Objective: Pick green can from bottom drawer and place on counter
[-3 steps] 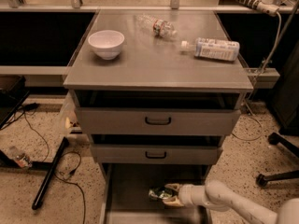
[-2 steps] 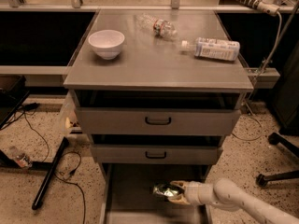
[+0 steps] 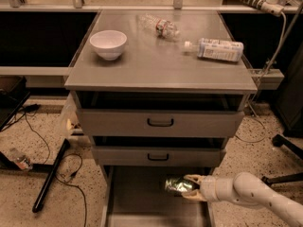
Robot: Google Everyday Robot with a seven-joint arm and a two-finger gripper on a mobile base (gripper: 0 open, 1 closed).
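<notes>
The green can [image 3: 176,185] is being held by the gripper [image 3: 188,187], whose fingers are being closed on its right end. The can is being kept on its side with its long axis running left to right, so it is sticking out to the left of the gripper. It is being held above the open bottom drawer [image 3: 137,193], just below the middle drawer [image 3: 158,156]. The counter [image 3: 156,65] is lying well above, so the coming move is judged to be outward first, then upward.
</notes>
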